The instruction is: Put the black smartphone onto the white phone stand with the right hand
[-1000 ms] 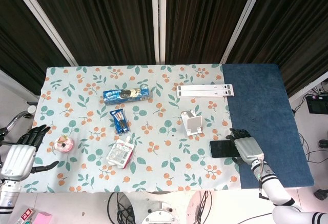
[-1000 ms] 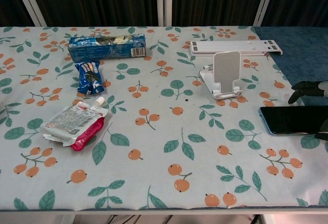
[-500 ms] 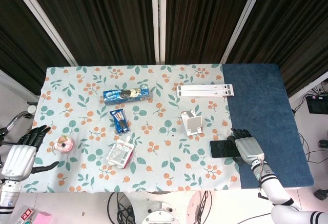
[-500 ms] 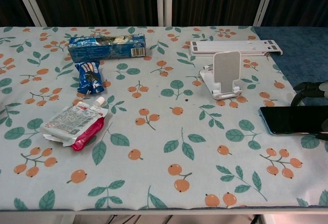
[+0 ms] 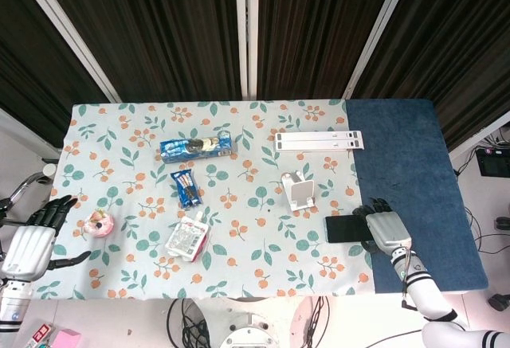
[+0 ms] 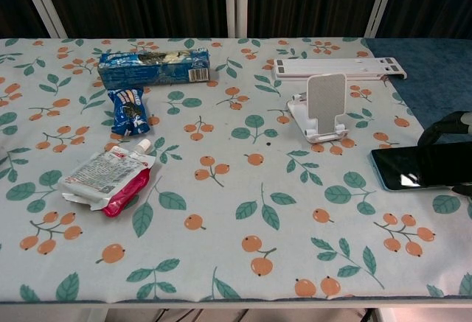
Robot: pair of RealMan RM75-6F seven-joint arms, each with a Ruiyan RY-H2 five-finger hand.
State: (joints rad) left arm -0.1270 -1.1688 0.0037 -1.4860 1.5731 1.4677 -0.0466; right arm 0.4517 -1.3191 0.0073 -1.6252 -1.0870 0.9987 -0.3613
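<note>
Right hand (image 5: 386,228) clamped on phone (image 6: 422,166), edge tilted up off surface (image 6: 243,211), near stand (image 6: 322,107). Left hand (image 5: 33,240) spread, holding nothing.

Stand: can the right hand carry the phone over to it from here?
Probably yes. The right hand grips the phone, and only bare cloth lies between it and the stand.

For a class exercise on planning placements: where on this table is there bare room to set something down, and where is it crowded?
Free: the blue cloth right of the white phone stand, and the near floral strip in front of the red pouch. Crowded: the left-centre snacks, and between stand and black smartphone under the right hand.
</note>
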